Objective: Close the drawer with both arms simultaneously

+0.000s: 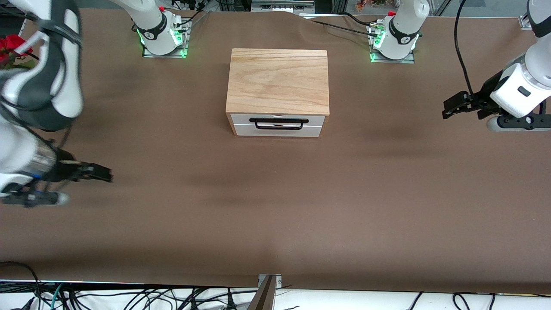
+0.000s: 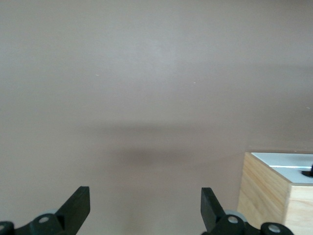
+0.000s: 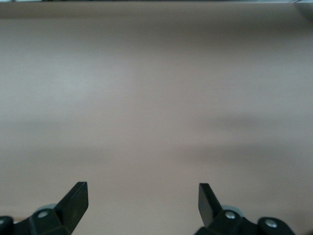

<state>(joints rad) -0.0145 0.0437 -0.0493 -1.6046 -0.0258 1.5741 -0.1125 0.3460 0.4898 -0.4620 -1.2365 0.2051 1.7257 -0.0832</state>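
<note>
One light oak box [image 1: 277, 82] sits mid-worktop [image 1: 275, 206] between the two arm bases, and its single drawer [image 1: 277, 125], white-fronted with one black bar handle [image 1: 279, 123], looks pushed in flush with the box. The left gripper [image 1: 450, 108] hangs over bare worktop at the left arm's end, fingers [image 2: 78, 205] spread wide and holding nothing, the box well apart from their tips. The right gripper [image 1: 103, 174] hangs over the right arm's end, its two fingers [image 3: 76, 198] equally wide and empty.

Brown-covered table [image 1: 275, 224], cables below
</note>
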